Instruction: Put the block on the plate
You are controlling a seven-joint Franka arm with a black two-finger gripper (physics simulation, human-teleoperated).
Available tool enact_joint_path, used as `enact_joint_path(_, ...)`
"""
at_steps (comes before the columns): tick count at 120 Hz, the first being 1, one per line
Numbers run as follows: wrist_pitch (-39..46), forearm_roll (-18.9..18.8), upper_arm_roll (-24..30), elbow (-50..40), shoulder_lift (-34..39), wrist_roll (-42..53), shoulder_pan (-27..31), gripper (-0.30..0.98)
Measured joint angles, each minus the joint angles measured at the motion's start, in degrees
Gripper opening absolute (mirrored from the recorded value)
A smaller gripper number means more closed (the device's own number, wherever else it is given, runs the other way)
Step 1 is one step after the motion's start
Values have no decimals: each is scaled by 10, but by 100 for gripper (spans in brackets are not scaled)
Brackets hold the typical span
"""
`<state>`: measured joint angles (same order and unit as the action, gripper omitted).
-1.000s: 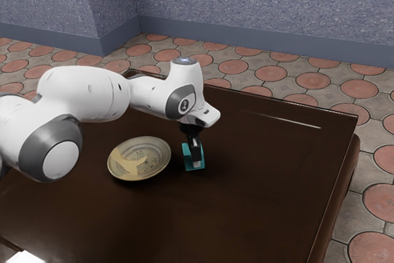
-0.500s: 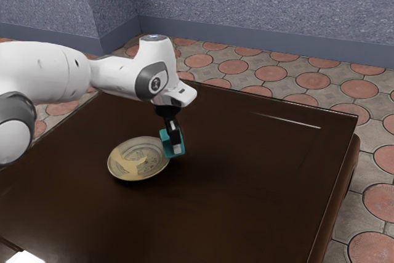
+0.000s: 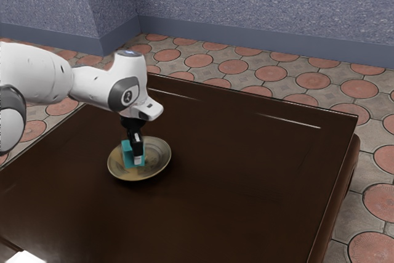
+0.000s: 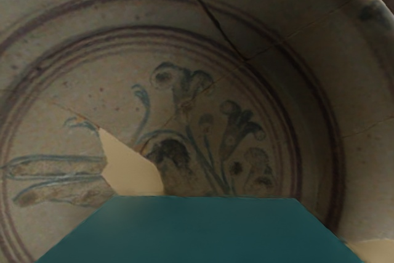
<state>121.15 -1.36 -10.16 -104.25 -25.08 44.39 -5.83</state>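
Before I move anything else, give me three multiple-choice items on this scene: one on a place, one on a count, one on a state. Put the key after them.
1. Where is the teal box-shaped block?
A) Well outside the plate's rim
B) Within the rim of the round, cream-and-grey patterned plate
C) Underneath the plate

2. How many plates are on the dark brown, glossy table?
A) One
B) Two
C) Three

3. How does the plate lie?
A) Upside down
B) Standing on edge
C) Face up

Key:
1. B: in both views the block shows against the plate's inner face, inside its rim.
2. A: the exterior view shows a single round plate.
3. C: the painted flowers and ringed hollow face the wrist camera above.
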Motion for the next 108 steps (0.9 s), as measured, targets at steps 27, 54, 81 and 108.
enact_joint_path(27, 2, 7, 0, 1, 2, 1, 1, 56)
enact_joint_path(54, -35, 25, 1, 0, 83, 2, 1, 64)
enact_joint_path(81, -154, 33, 8, 89, 169, 12, -13, 67)
enact_joint_path(108, -216, 34, 8, 102, 174, 24, -13, 68)
